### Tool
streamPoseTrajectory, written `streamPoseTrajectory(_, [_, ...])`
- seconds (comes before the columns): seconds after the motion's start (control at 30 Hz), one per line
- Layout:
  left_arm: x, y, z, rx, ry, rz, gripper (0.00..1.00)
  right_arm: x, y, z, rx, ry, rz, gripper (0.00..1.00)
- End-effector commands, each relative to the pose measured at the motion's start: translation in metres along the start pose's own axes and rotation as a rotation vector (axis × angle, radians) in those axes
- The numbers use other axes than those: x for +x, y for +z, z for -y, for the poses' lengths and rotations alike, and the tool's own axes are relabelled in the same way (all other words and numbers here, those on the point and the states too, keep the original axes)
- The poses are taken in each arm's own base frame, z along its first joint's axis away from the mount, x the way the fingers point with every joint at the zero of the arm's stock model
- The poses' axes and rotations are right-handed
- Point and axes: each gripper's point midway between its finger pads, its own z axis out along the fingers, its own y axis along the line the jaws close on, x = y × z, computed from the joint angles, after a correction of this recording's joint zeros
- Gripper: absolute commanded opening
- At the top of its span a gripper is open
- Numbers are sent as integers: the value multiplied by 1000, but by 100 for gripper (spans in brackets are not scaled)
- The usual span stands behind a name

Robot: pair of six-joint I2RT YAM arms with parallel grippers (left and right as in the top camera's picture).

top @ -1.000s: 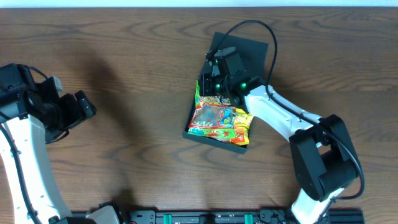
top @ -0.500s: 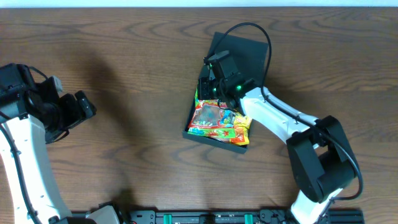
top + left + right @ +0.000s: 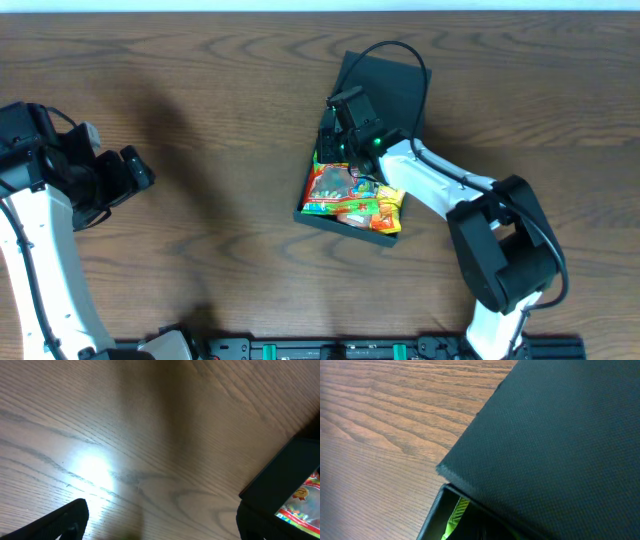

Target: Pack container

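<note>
Left fingers (image 3: 67, 519) wide apart above the table (image 3: 200, 100) — right fingers (image 3: 337, 135) together over the open container (image 3: 345, 222).

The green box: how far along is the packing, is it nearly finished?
Done: colourful snack bags already lie inside the container. In hand: the right hand, shut and holding a colourful snack bag by its edge, is at the box's back edge by the open lid. Left: the lid is not yet closed; it stands open behind the box. The left hand is open, far off to the side.
</note>
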Motion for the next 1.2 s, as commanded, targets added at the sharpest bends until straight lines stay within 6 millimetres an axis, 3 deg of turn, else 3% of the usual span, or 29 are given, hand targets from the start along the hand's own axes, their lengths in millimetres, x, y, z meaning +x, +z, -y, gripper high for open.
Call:
streamPoseTrajectory(0.0, [-1,0,-3,-13,6,-1,95,8,9,2,14,-12,-23,1])
streamPoseTrajectory(0.17, [-1,0,-3,-13,6,-1,95,-14,-19,-4,16,-22,50,1])
streamPoseTrajectory(0.4, [-1,0,-3,-13,6,-1,95,-49,-105,-9,46,-80,187,1])
streamPoseTrajectory(0.5, [-1,0,-3,-13,6,-1,95,-47,-137,4,118,-68,196,1])
streamPoseTrajectory(0.63, [-1,0,-3,-13,6,-1,95,-30,-159,36,238,-28,139,1])
streamPoseTrajectory(0.73, [-1,0,-3,-13,6,-1,95,-14,-164,65,317,55,76,1])
streamPoseTrajectory(0.87, [-1,0,-3,-13,6,-1,95,9,-154,91,301,121,12,1])
streamPoseTrajectory(1.07, [-1,0,-3,-13,6,-1,95,51,-128,96,103,177,-44,1])
streamPoseTrajectory(1.17, [-1,0,-3,-13,6,-1,95,68,-122,102,117,183,-82,1])
